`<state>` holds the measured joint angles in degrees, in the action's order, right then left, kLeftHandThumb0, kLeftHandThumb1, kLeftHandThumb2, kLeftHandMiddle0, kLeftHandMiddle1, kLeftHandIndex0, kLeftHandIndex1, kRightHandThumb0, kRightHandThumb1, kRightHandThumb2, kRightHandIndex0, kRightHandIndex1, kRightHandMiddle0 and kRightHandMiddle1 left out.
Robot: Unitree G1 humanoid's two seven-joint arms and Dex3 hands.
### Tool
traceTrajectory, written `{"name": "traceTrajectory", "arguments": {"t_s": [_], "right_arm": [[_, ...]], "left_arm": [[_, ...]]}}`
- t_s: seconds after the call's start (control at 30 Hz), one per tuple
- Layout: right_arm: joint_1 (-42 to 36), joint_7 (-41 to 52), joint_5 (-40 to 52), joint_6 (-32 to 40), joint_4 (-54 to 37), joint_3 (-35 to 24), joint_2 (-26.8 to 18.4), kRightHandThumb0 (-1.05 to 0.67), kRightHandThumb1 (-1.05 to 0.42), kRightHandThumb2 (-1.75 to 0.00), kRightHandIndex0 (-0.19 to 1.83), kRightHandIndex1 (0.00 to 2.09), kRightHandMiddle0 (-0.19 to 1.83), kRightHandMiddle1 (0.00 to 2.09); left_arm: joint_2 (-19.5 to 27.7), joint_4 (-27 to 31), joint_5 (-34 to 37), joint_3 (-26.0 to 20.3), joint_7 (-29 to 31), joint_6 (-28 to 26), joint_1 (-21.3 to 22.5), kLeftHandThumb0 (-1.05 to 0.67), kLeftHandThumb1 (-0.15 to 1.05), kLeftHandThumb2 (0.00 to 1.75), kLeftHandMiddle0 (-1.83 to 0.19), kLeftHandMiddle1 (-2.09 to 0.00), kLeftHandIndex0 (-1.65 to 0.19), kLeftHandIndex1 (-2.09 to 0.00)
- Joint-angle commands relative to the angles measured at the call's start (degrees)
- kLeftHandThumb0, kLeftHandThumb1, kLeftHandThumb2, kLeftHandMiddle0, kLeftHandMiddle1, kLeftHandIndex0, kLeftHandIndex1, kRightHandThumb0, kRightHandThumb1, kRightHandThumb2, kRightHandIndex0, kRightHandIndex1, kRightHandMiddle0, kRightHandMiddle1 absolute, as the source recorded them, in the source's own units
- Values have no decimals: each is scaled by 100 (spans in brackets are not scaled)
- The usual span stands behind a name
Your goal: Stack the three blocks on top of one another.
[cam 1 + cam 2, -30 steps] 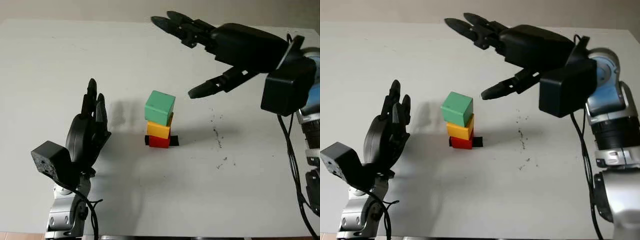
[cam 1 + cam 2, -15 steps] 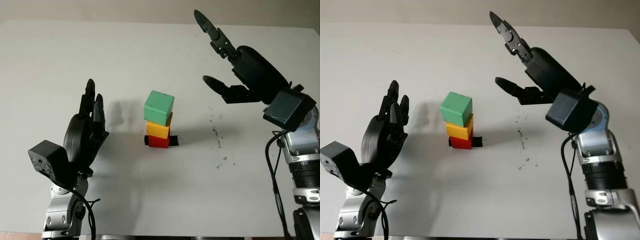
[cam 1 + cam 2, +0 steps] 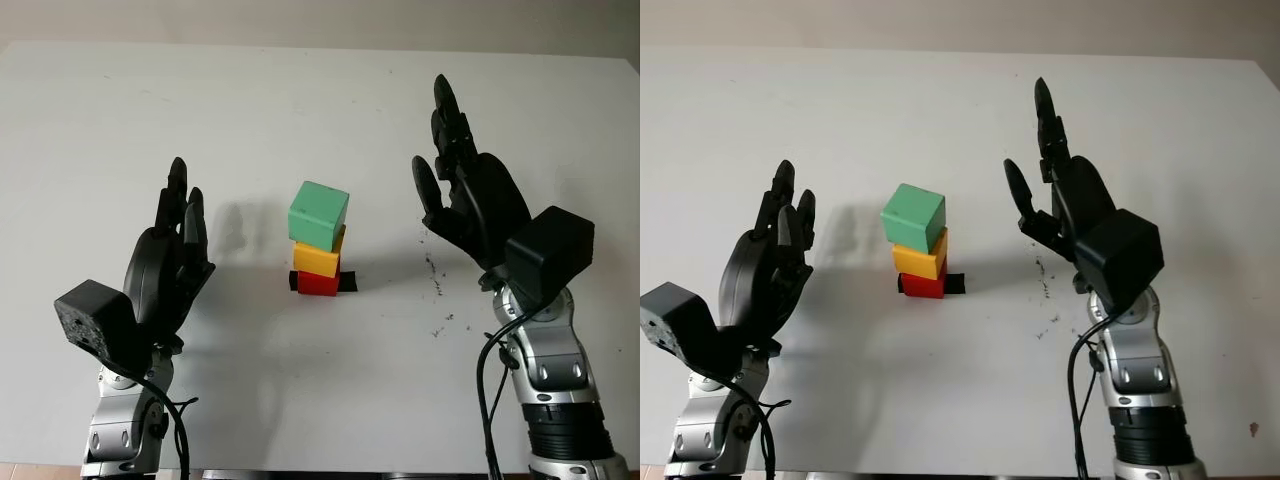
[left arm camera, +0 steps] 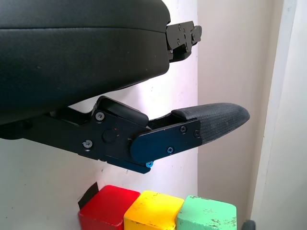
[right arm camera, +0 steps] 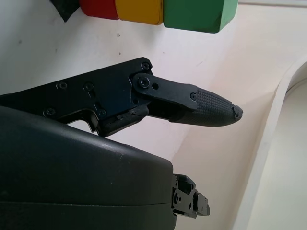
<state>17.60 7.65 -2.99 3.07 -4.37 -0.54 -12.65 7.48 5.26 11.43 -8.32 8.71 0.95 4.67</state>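
Observation:
Three blocks stand stacked in the middle of the white table (image 3: 300, 400): a red block (image 3: 319, 284) at the bottom, a yellow block (image 3: 318, 259) on it, and a green block (image 3: 319, 214) on top, turned slightly askew. The stack sits on a small black mark (image 3: 347, 281). My left hand (image 3: 178, 240) is open, held upright well left of the stack. My right hand (image 3: 455, 190) is open, held upright to the right of the stack, clear of it. Both wrist views show the stack: the red, yellow and green blocks.
Dark specks (image 3: 437, 285) mark the table right of the stack, below my right hand. The table's far edge (image 3: 320, 45) meets a pale wall.
My right hand has drawn back from above and behind the stack, coming down to the right and turning upright. The stack and my left hand have stayed put.

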Motion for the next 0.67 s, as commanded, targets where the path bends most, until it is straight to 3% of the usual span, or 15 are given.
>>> {"name": "traceTrajectory", "arguments": {"t_s": [0.0, 0.63], "right_arm": [[-138, -153, -89, 136, -151, 21, 107, -76, -105, -70, -19, 0, -19, 0], [-500, -461, 216, 213, -3, 14, 734, -76, -105, -73, -19, 0, -19, 0]], "left_arm": [[-22, 57, 9, -25, 5, 94, -21, -77, 105, 69, 11, -6, 13, -6], [-102, -27, 190, -50, 125, 330, -1, -77, 105, 70, 11, -6, 12, -6]]}}
